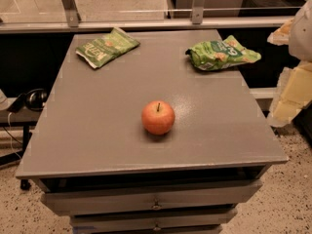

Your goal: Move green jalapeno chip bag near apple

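You have the green jalapeno chip bag [223, 53] lying at the far right corner of the desk [97, 130], well apart from the apple [158, 117], which sits stem-up near the middle of the top. A duller olive bag [107, 47] lies at the far left corner. Your tool [291, 94] hangs beyond the desk's right edge, touching nothing there, and it is wide open.
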You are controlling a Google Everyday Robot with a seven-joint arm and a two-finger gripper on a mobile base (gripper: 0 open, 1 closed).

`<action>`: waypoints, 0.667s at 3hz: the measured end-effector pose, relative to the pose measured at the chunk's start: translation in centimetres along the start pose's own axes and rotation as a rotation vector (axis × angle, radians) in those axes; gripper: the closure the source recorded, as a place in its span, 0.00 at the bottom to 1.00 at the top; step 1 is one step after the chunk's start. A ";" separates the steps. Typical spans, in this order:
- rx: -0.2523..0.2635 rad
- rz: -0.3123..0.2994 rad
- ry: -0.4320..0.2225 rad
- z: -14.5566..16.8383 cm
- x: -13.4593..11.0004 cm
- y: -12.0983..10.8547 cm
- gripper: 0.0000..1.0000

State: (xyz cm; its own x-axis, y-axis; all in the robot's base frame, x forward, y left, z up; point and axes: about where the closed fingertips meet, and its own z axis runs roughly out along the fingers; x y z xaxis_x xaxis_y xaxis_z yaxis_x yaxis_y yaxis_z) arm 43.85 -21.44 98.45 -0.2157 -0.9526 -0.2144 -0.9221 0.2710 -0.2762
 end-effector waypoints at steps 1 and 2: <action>0.000 0.000 0.000 0.0 0.0 0.0 0.00; 0.010 0.015 -0.042 0.8 -1.1 -0.1 0.00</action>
State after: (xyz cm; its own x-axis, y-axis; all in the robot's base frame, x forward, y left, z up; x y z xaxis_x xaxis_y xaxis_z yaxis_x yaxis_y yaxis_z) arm 44.46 -20.34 97.97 -0.2158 -0.9418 -0.2578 -0.9155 0.2870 -0.2819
